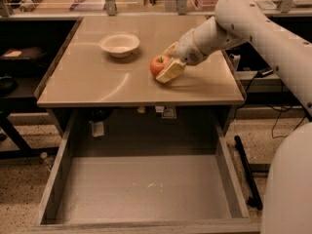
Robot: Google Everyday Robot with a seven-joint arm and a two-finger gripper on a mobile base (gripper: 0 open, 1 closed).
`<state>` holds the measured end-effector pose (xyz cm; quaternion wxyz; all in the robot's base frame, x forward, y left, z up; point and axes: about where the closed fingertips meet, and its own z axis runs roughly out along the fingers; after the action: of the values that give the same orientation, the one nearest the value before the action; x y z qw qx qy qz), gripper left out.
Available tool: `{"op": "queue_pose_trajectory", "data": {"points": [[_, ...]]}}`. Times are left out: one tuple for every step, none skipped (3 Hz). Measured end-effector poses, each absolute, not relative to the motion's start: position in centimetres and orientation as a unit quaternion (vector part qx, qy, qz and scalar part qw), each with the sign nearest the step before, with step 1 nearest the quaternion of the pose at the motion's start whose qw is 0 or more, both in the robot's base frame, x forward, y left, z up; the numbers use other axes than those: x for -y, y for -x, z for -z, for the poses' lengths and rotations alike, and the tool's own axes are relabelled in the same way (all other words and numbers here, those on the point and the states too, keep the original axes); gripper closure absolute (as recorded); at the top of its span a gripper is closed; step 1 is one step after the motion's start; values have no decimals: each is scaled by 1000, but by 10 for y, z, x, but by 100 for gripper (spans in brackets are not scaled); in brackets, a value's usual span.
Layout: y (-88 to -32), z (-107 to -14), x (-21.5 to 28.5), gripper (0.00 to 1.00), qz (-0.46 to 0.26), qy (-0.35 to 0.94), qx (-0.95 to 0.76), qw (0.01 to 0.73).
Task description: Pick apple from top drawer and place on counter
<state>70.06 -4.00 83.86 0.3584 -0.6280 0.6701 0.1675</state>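
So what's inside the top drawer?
Only bare grey floor shows in the top drawer; its rear is shadowed beneath the counter. The gripper holds the apple over that counter.
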Motion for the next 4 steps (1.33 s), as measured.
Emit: {"op": "queue_pose_trajectory", "data": {"points": [[-713, -830, 45, 100, -171, 601, -692, 362], [-713, -830, 45, 83, -172, 600, -692, 362], [-713, -830, 45, 59, -172, 600, -692, 362], [-713, -830, 45, 34, -172, 600, -692, 362]]}}
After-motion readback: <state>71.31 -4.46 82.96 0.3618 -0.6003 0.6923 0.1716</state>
